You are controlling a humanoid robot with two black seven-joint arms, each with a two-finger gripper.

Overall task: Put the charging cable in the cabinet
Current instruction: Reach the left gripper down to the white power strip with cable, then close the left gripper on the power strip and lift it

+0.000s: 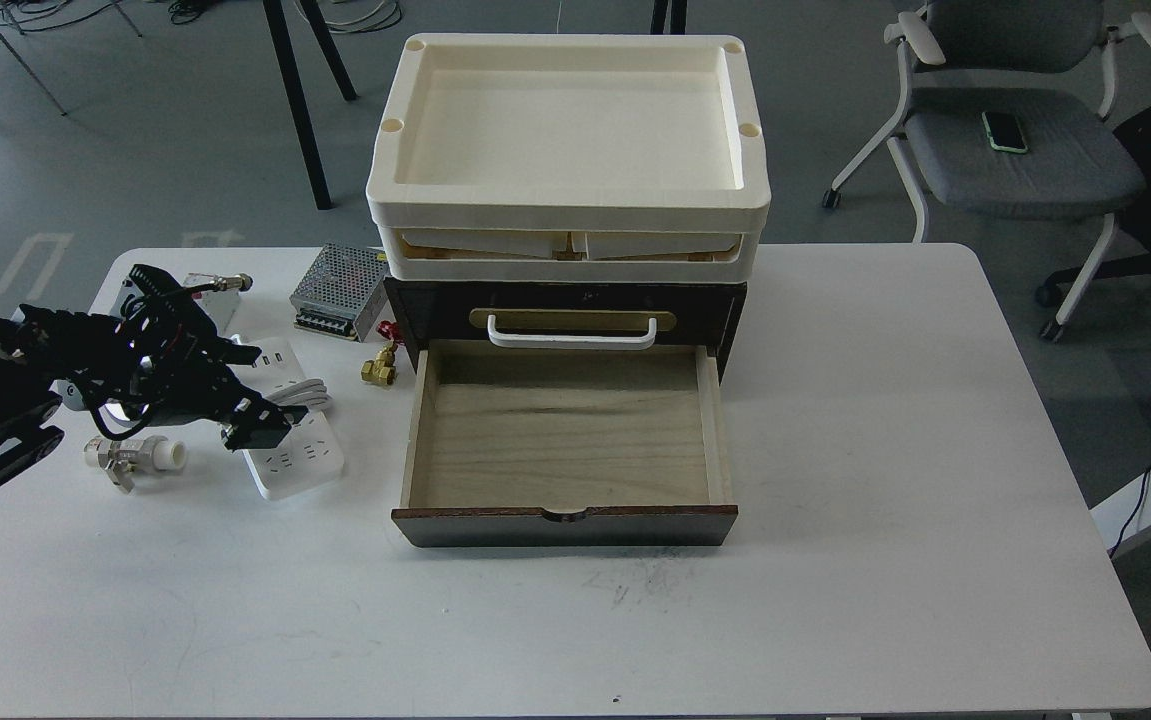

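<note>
The charging cable (297, 457) is a flat white power strip with a thick white cord (308, 392) coiled round its middle. It lies on the white table, left of the cabinet. The cabinet (575, 300) is a dark brown drawer unit with a white bar handle. Its lower drawer (565, 430) is pulled out, and its pale wood inside is empty. My left gripper (256, 396) hangs over the strip's middle, fingers spread above it, open. The strip's far end is partly hidden by the gripper. My right gripper is out of view.
Two stacked cream trays (570, 205) sit on the cabinet. A perforated metal power supply (340, 288) and a brass valve (379, 368) lie between the strip and the cabinet. A white plastic valve (130, 457) lies left of the strip. A red-and-white circuit breaker (213, 304) shows behind my arm.
</note>
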